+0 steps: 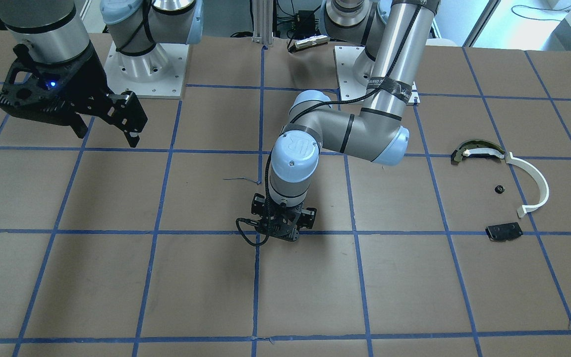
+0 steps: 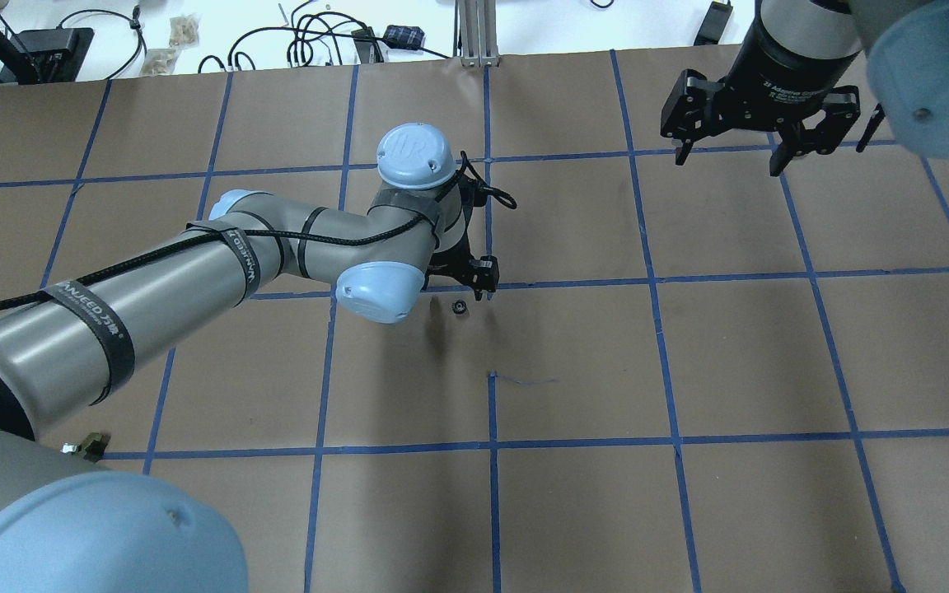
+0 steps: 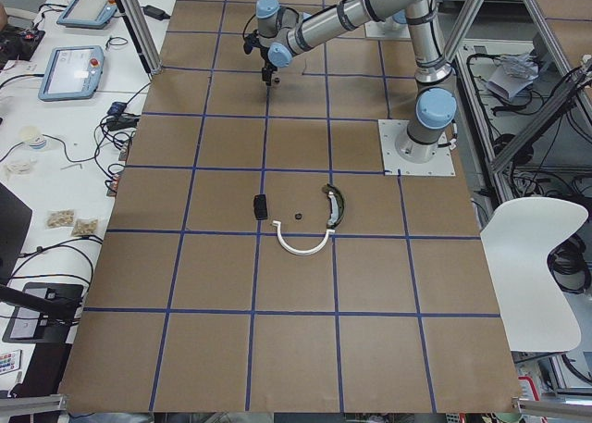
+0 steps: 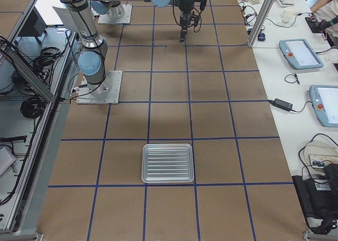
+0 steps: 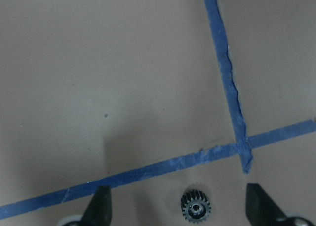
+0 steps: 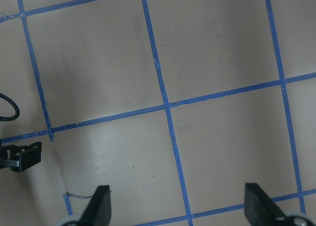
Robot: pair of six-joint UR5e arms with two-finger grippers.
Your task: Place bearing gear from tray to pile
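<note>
The bearing gear, small, dark and toothed, lies on the brown table near a blue tape crossing; it also shows in the overhead view. My left gripper is open and low over it, with one finger on each side and neither touching it; in the front view the gear is hidden. The pile sits far off: a white arc, a dark curved metal piece, a black block and a small black part. My right gripper is open, empty and raised.
The ribbed metal tray lies far toward my right end of the table, with nothing visible in it. Blue tape lines grid the table. Cables and tablets sit along the operators' bench.
</note>
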